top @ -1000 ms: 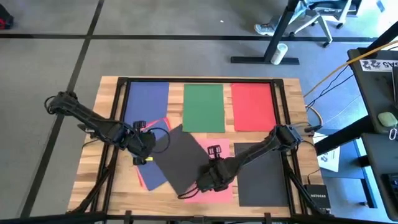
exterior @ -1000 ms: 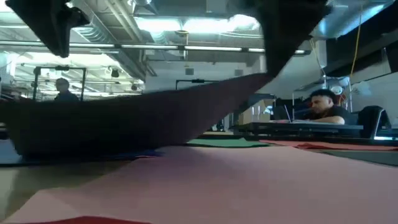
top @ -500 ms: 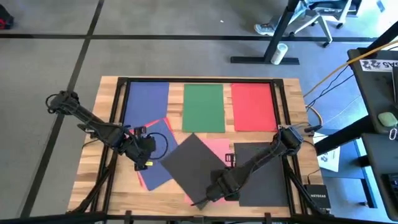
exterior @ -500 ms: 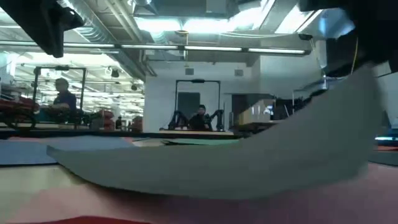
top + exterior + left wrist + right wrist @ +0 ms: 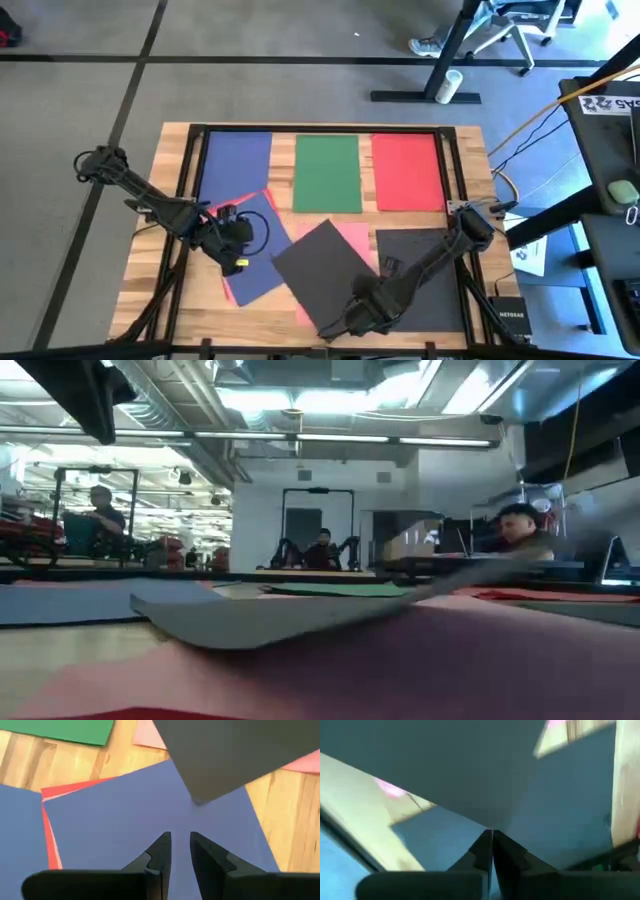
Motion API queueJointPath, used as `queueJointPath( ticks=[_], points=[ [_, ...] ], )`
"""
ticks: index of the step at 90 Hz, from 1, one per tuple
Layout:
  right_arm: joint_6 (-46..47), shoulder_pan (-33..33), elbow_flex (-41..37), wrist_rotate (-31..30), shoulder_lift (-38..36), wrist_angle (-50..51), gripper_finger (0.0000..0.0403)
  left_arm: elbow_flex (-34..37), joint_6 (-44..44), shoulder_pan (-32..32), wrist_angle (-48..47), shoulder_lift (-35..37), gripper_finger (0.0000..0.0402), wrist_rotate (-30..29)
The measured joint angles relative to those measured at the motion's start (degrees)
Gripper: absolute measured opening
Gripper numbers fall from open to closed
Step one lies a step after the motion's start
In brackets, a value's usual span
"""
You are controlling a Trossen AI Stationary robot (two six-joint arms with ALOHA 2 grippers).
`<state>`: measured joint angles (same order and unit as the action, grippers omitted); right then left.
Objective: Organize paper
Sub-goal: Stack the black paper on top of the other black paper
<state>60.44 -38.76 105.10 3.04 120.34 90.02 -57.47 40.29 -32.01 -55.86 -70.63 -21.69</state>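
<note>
Pinching the right corner of a tilted dark grey sheet (image 5: 325,268), the right gripper (image 5: 345,322) sits in from the near edge of the table (image 5: 140,290), its fingers (image 5: 485,851) pressed together on the paper's tip in the right wrist view. That sheet lies askew over a salmon pink sheet (image 5: 352,238), and in the low view its far part lifts a little off the pink surface. Just to the right lies a second dark grey sheet (image 5: 440,300), squared to the table. To the left, the left gripper (image 5: 237,262) hovers over a skewed blue sheet (image 5: 255,270), its fingers (image 5: 161,852) spread by a narrow gap with nothing between them. A red sheet's edge (image 5: 50,827) peeks out from under that blue one. Along the far side, a blue sheet (image 5: 235,160), a green sheet (image 5: 327,172) and a red sheet (image 5: 407,170) lie side by side, apart.
</note>
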Motion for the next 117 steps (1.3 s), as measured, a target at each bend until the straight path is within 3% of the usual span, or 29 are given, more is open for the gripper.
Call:
queueJointPath(
  ticks=[14,30,49,58,68,94,117],
  points=[
    [4.21,-0.44,-8.18,1.42,-4.82,-1.34,0.0,0.0,0.39,-0.26,0.02,0.0,0.0055,-0.51],
    [11.0,-0.62,-21.31,2.26,-14.48,-10.49,0.0,0.2,0.42,-0.28,1.74,0.0,0.0055,-0.81],
    [15.19,0.69,-38.71,1.53,-24.37,-40.18,0.0001,3.38,-0.1,-0.26,6.76,0.0,0.0055,-0.92],
    [14.31,2.74,-44.59,0.29,-24.73,-55.57,0.0004,4.97,1.11,-0.26,8.04,0.0,0.0055,-0.9],
    [13.03,4.24,-48.43,0.05,-24.7,-63.89,0.0025,6.68,2.61,-0.3,9.33,-0.02,0.0055,-0.43],
    [11.06,7.05,-52.2,-2.01,-24.3,-62.9,0.0117,9.43,3.48,-0.63,13.68,-0.07,0.0056,0.62],
    [11.02,7.77,-53.76,-4.6,-22.64,-62.72,0.0126,10.25,3.88,-0.63,14.94,-0.04,0.0056,0.65]
  ],
)
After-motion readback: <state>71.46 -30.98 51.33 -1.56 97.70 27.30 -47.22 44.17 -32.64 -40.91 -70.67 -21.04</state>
